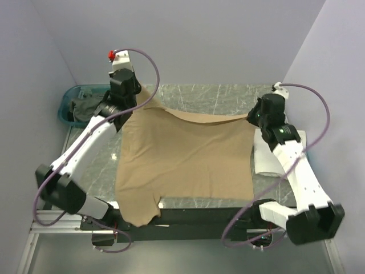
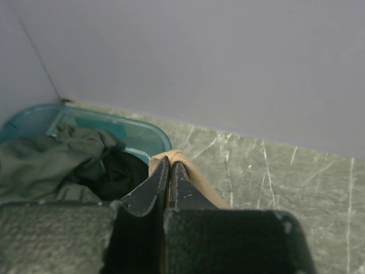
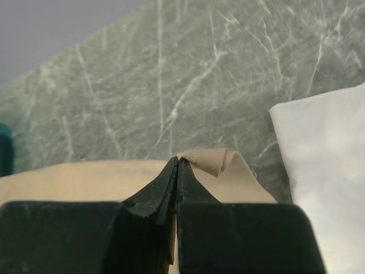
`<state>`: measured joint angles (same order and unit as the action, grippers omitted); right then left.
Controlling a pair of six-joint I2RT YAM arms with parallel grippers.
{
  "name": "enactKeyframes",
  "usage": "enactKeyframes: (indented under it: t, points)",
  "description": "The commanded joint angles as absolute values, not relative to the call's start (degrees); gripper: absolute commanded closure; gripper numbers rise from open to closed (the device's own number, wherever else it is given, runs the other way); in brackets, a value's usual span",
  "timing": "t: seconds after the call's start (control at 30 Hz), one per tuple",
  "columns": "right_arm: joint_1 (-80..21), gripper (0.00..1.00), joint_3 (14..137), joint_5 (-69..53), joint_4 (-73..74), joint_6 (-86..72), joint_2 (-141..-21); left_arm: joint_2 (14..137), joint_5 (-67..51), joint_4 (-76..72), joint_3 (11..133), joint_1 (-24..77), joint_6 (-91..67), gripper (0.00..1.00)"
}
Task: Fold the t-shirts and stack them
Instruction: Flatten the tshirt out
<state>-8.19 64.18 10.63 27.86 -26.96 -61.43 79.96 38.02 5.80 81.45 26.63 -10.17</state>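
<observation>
at about ten o'clock, off the table's (image 1: 217,94) corner, sat a teal tub (image 1: 65,108) holding a crumpled grey-green shirt (image 2: 40,162) with a black shirt (image 2: 117,171) just beside it. the left gripper (image 2: 169,162) was pinched tight on the far left corner of the tan shirt (image 1: 188,160), holding it raised near eleven o'clock. the tan shirt lay spread over the middle of the table, its far edge lifted and one sleeve drooping over the near edge toward seven o'clock. the right gripper (image 3: 177,160) was clamped on the far right corner, near two o'clock. a flat white shirt (image 1: 268,157) lay at three o'clock, just beside the tan one.
</observation>
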Motion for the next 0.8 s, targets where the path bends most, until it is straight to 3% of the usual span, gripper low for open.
enactKeyframes:
  t: [0.0,0.53,0.77]
  points:
    - [-6.8,1.00,65.7,12.0,19.5,-27.4,-68.0,85.3,30.8,4.3,86.0,22.4,-16.1,0.99]
    - [-0.3,1.00,85.5,7.6,15.6,-22.9,-100.3,118.6,18.2,5.0,108.6,14.4,-17.6,0.99]
    - [1.1,1.00,88.6,6.8,16.8,-22.7,-103.5,119.7,15.8,5.2,108.8,13.9,-18.8,0.99]
